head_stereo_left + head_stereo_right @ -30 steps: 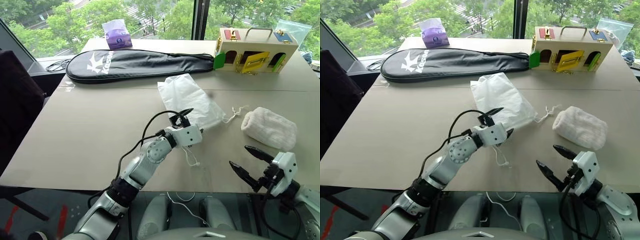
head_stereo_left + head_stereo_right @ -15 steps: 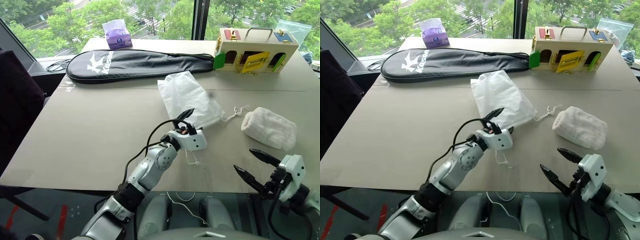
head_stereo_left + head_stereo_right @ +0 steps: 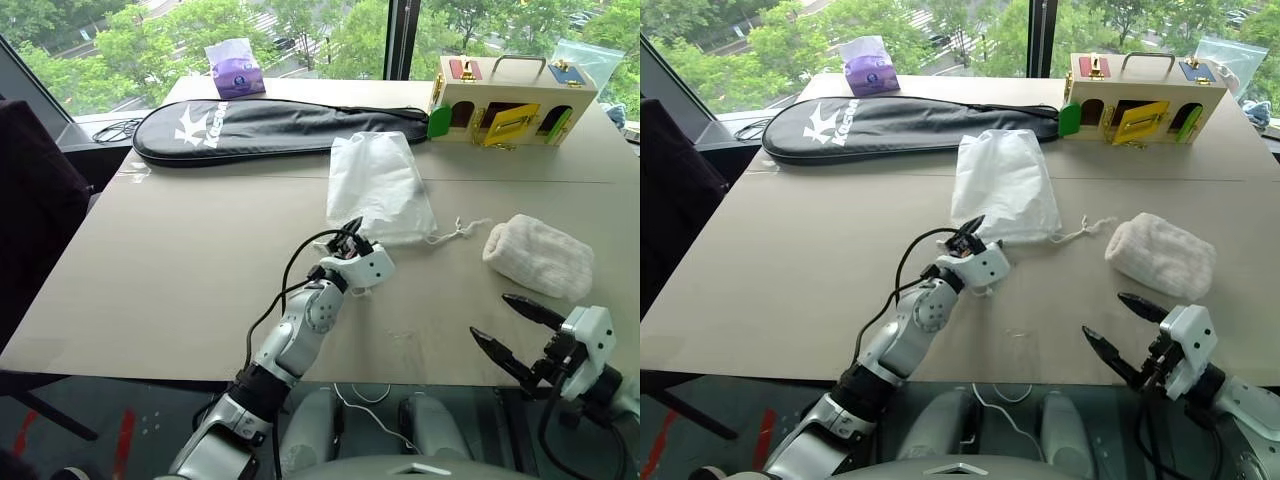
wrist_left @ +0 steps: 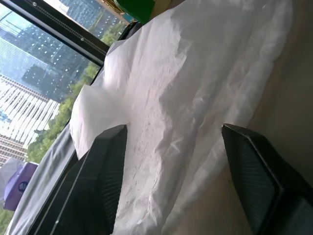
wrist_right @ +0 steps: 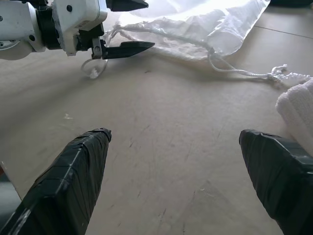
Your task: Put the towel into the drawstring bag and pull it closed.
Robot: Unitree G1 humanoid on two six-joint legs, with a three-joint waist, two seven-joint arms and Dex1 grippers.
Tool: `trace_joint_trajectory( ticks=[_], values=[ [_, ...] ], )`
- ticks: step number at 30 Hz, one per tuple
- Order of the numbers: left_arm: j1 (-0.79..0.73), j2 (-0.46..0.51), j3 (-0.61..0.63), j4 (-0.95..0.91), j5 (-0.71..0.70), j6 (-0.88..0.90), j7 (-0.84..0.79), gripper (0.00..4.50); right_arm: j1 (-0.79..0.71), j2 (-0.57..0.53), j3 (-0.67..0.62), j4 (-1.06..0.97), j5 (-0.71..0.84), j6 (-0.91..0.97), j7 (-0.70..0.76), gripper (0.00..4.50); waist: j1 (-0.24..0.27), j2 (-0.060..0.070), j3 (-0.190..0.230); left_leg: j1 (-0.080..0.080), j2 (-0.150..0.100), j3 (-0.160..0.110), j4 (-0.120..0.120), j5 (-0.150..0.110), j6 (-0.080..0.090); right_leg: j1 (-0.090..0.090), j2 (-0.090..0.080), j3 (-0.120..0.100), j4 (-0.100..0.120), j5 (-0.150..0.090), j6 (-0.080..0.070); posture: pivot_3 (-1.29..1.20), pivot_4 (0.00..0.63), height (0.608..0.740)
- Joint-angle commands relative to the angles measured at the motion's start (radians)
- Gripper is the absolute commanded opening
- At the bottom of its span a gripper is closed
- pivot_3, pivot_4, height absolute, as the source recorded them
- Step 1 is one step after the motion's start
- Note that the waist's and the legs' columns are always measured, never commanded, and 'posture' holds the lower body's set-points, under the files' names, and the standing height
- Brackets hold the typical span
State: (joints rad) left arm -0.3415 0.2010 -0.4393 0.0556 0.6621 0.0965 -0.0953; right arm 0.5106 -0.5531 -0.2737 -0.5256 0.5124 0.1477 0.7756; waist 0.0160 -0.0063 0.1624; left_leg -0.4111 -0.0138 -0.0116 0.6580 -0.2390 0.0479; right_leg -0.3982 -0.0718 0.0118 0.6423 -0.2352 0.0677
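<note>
The drawstring bag (image 3: 376, 188) lies flat in the middle of the table, its mouth edge toward me. One thin cord (image 3: 456, 231) trails right toward the towel (image 3: 538, 256), a rolled off-white terry bundle lying at the right. My left gripper (image 3: 358, 238) is at the bag's near edge. Its fingers stand apart, with bag fabric (image 4: 195, 98) between them and a cord loop (image 5: 93, 68) hanging under it. My right gripper (image 3: 490, 316) hovers open near the table's front edge, short of the towel (image 5: 298, 112), and holds nothing.
A long black racket case (image 3: 270, 125) lies across the back. To its right is a wooden box with coloured doors (image 3: 510, 100). A purple pack (image 3: 233, 68) and a clear plastic bag (image 3: 585, 55) sit by the window. A dark chair (image 3: 35, 200) stands at the left.
The bag has swung and slid away from me and now lies straighter. My left gripper followed its near edge, fingers closer together. The cord loop drew in under it. The right arm has moved only slightly.
</note>
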Motion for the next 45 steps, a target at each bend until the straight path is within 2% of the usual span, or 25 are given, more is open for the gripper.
trace_joint_trajectory(
  ticks=[1, 4, 10, 17, 21, 24, 28, 32, 39, 45],
  values=[
    [-0.027, -0.012, 0.012, 0.002, -0.011, -0.011, 0.006, 1.27, -0.011, 0.007, -0.007, -0.013, -0.005, -0.019, -0.005, 4.50, 0.000, 0.000, 0.000, 0.000, 0.000, 0.000, 0.000, 0.000, 0.000, 0.000, 0.000, 0.000, 0.000, 0.000, 0.000, 0.00, 0.150, 0.740],
    [-0.049, -0.013, 0.018, 0.027, -0.011, -0.020, 0.014, 0.03, -0.022, 0.015, -0.003, -0.004, -0.012, -0.023, -0.005, 4.50, 0.002, 0.000, -0.001, 0.000, 0.000, 0.000, 0.000, 0.000, 0.000, 0.000, 0.000, 0.000, 0.000, 0.000, 0.000, 0.00, 0.150, 0.740],
    [-0.082, -0.002, 0.025, 0.069, -0.024, -0.052, 0.015, 0.03, -0.040, 0.031, 0.003, 0.009, -0.028, -0.031, -0.005, 4.50, 0.002, 0.000, -0.001, 0.000, 0.000, 0.000, 0.002, 0.000, 0.000, 0.001, 0.000, 0.000, 0.000, 0.000, 0.001, 0.00, 0.150, 0.740],
    [-0.140, 0.005, 0.096, 0.021, -0.137, -0.040, -0.082, 0.03, -0.072, 0.041, -0.006, 0.017, -0.055, -0.052, -0.028, 4.50, 0.000, 0.000, -0.001, -0.001, 0.000, -0.001, 0.004, 0.000, 0.000, 0.000, 0.000, -0.001, 0.001, 0.001, 0.001, 0.00, 0.150, 0.740],
    [-0.185, -0.031, 0.188, -0.073, -0.278, 0.100, -0.190, 0.03, -0.130, 0.045, -0.042, 0.039, -0.167, -0.085, -0.134, 4.50, -0.001, 0.000, -0.001, -0.003, 0.000, -0.002, 0.007, 0.000, 0.000, 0.000, 0.000, -0.002, 0.001, 0.001, 0.001, 0.00, 0.150, 0.740],
    [-0.226, -0.059, 0.256, -0.137, -0.348, 0.275, -0.240, 0.03, -0.191, 0.010, -0.045, 0.054, -0.302, -0.009, -0.248, 4.50, -0.001, 0.000, -0.001, -0.003, 0.000, -0.001, 0.008, 0.000, 0.000, 0.000, 0.001, -0.002, 0.002, 0.001, 0.002, 0.00, 0.150, 0.740],
    [-0.321, -0.075, 0.324, -0.171, -0.408, 0.435, -0.256, 0.03, -0.231, -0.082, 0.008, 0.079, -0.499, 0.045, -0.303, 4.50, -0.001, 0.000, 0.000, -0.003, -0.001, -0.002, 0.009, 0.000, 0.000, 0.000, 0.001, -0.002, 0.003, 0.001, 0.002, 0.00, 0.150, 0.740],
    [-0.432, -0.064, 0.348, -0.168, -0.439, 0.580, -0.265, 0.03, -0.310, -0.116, 0.102, 0.227, -0.684, 0.040, -0.389, 4.50, -0.002, -0.001, 0.000, -0.003, -0.001, -0.002, 0.010, 0.000, 0.000, 0.001, 0.002, -0.002, 0.004, 0.001, 0.002, 0.00, 0.150, 0.740],
    [-0.501, -0.015, 0.370, -0.217, -0.502, 0.769, -0.315, 0.03, -0.452, -0.147, 0.164, 0.418, -0.838, 0.001, -0.490, 4.50, -0.022, -0.004, 0.000, -0.002, -0.001, 0.000, 0.011, 0.000, 0.000, 0.001, 0.002, 0.001, 0.004, 0.002, 0.003, 0.00, 0.150, 0.740],
    [-0.541, 0.030, 0.393, -0.232, -0.569, 0.857, -0.347, 0.03, -0.592, -0.121, 0.193, 0.566, -0.840, 0.025, -0.516, 4.50, -0.023, -0.007, 0.001, -0.001, -0.002, 0.000, 0.013, 0.001, 0.000, 0.004, 0.001, 0.002, 0.004, 0.003, 0.005, 0.00, 0.150, 0.740]
  ],
)
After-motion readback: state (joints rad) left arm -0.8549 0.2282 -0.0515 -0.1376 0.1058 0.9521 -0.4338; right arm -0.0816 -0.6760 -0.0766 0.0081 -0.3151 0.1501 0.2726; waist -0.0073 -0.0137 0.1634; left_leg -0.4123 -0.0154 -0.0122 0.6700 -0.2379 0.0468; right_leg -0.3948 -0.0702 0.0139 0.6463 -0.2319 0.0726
